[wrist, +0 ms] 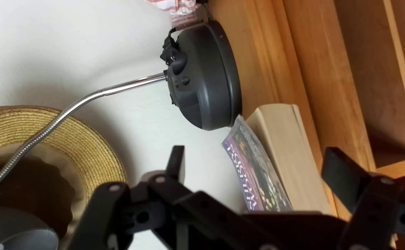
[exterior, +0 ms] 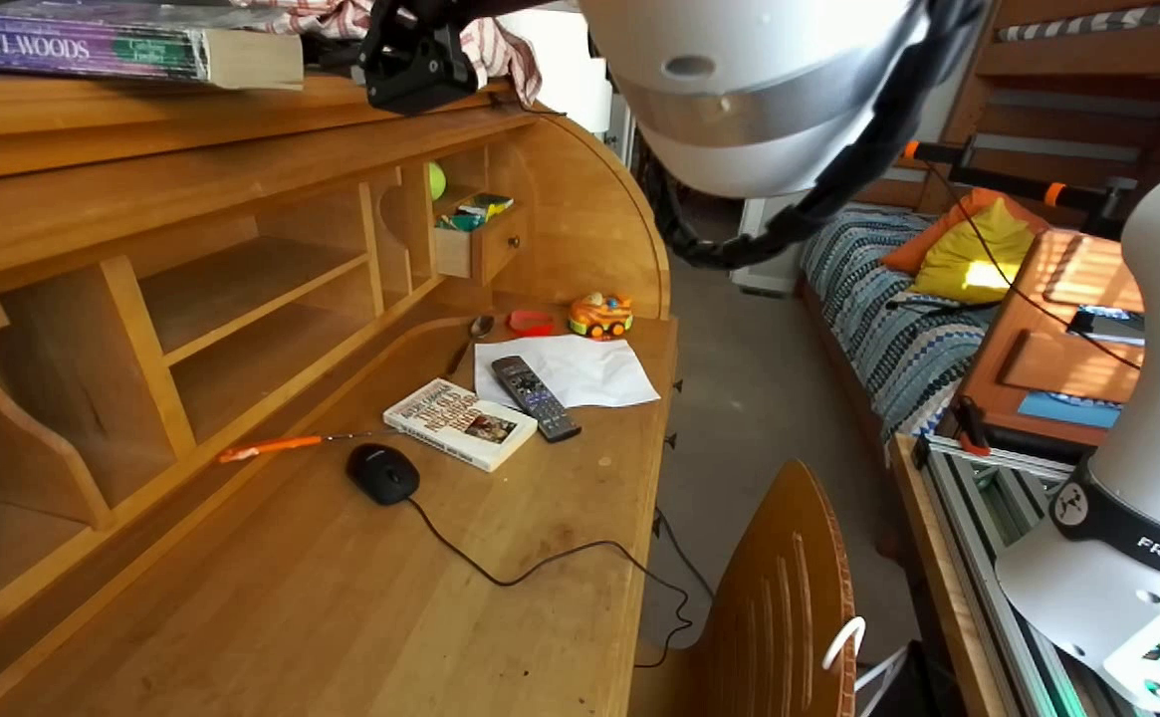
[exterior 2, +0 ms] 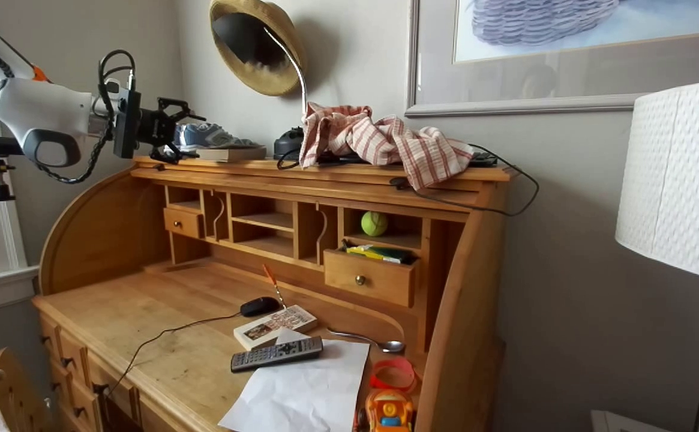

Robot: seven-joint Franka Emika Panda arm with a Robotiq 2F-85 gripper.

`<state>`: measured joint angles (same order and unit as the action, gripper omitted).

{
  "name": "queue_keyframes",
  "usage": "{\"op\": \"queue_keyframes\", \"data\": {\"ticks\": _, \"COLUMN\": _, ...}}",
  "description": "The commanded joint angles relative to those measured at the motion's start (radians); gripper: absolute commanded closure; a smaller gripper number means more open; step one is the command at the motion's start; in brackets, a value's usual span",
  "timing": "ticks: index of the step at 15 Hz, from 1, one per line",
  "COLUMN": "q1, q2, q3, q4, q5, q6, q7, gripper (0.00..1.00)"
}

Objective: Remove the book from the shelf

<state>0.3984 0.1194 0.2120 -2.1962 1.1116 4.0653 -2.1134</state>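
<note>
Purple book [exterior: 121, 50]: lies on top of the wooden shelf [exterior 2: 325, 180], the name WOODS readable on its spine in an exterior view.
End effector [wrist: 254, 149]: fingers [wrist: 177, 163] spread wide apart; in the wrist view the book shows between them, though whether they touch it I cannot tell.
Lamp base [wrist: 205, 78]: dark, standing on the shelf just beside the book, its bent metal neck crossing a straw hat [wrist: 101, 154] in the wrist view.
Checked cloth [exterior 2: 379, 138]: bunched on the shelf top, part of it hanging over the front edge.
Tennis ball [exterior 2: 374, 223]: in a compartment above a pulled-out drawer [exterior 2: 379, 282].
Surface [exterior 2: 145, 300]: carries 1 white paperback [exterior: 460, 423] and 1 black mouse [exterior: 382, 473], near each other, an orange-handled tool [exterior: 286, 445] beside them.
Remote control [exterior: 537, 398]: lies partly on a sheet of white paper [exterior: 589, 368], just beside the paperback.
Toy car [exterior: 600, 315]: orange, standing on the surface, with 1 red ring [exterior: 530, 323] between it and 1 spoon [exterior: 481, 327].
</note>
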Motion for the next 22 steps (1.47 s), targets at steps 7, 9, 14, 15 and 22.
{"op": "queue_keyframes", "data": {"ticks": 7, "q1": -0.023, "q2": 0.175, "q3": -0.021, "q4": 0.186, "q5": -0.102, "q6": 0.043, "q7": 0.014, "gripper": 0.0}}
{"op": "queue_keyframes", "data": {"ticks": 9, "q1": -0.021, "q2": 0.207, "q3": -0.025, "q4": 0.246, "q5": -0.083, "q6": 0.035, "q7": -0.003, "gripper": 0.0}}
{"op": "queue_keyframes", "data": {"ticks": 14, "q1": -0.014, "q2": 0.275, "q3": -0.025, "q4": 0.352, "q5": -0.058, "q6": 0.023, "q7": -0.011, "gripper": 0.0}}
{"op": "queue_keyframes", "data": {"ticks": 15, "q1": -0.018, "q2": 0.254, "q3": -0.013, "q4": 0.318, "q5": -0.057, "q6": 0.007, "q7": 0.021, "gripper": 0.0}}
{"op": "queue_keyframes", "data": {"ticks": 22, "q1": -0.014, "q2": 0.04, "q3": 0.035, "q4": -0.075, "q5": -0.1, "q6": 0.089, "q7": 0.372, "gripper": 0.0}}
